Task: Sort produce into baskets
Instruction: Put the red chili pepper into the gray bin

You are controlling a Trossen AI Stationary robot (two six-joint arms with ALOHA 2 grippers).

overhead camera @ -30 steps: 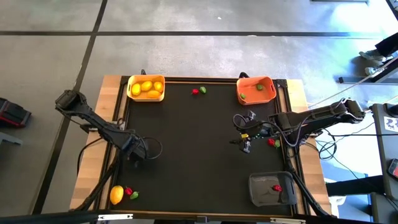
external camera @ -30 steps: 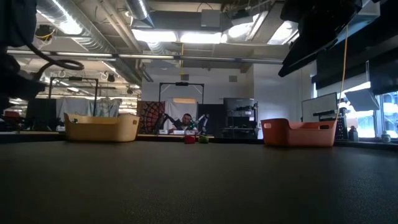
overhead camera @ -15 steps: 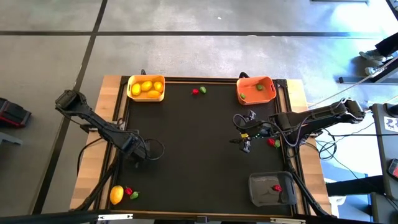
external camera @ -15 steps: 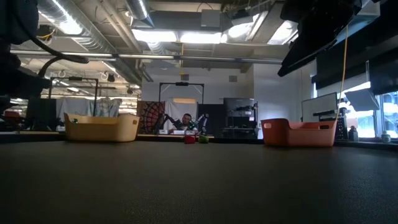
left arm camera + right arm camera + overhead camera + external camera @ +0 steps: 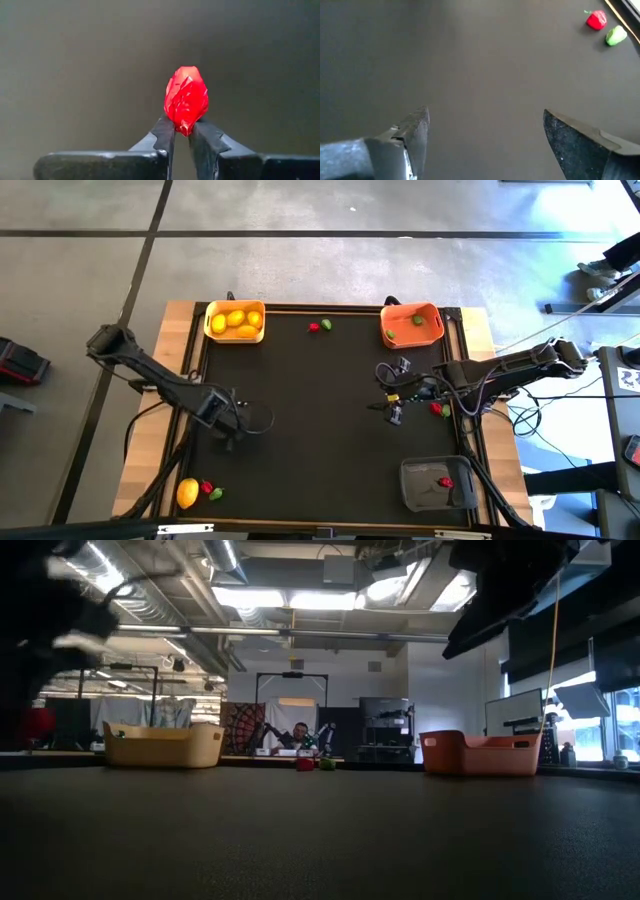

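Two baskets are sitting at the table's far corners, with two produce pieces lying between them; a third basket is sitting at the near right corner.

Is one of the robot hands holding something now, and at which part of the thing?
The left hand holds a small red produce piece, pinched at its narrow lower tip. The right hand is open and holds nothing.

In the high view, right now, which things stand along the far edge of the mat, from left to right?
Yellow-orange basket holding lemons → red piece → green piece, beside the red one → orange-red basket.
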